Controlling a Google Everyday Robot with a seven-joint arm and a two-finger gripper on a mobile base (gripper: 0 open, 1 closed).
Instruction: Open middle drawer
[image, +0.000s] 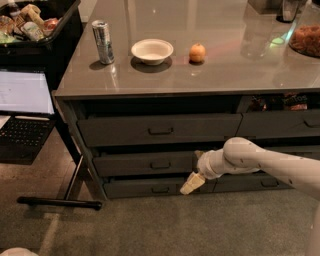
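Grey carpet floor, dim room, wide grey desk (225, 75) with three stacked drawer fronts on its left bank. Middle drawer (135, 164) sits between the taller top drawer (120, 131) and the thin bottom drawer (135, 189); it looks shut or nearly so.

Small dark bail handle (160, 164) at the centre of its front is the only place to take hold; hook or pinch it. My guess: stiff box on slides, some weight, needs a straight level pull, and the thin handle could slip.

Gripper (192, 183) hangs low in front of the bottom drawer's right end, below and right of that handle, not touching it. It is open. The white arm (250, 160) covers the middle drawer's right end.

On the desk: can (103, 42), bowl (152, 50), orange fruit (197, 52), all well back from the edge. Laptop (25, 95) on a stand to the left, near but clear of the pull path. Nothing on the floor blocks the drawer.
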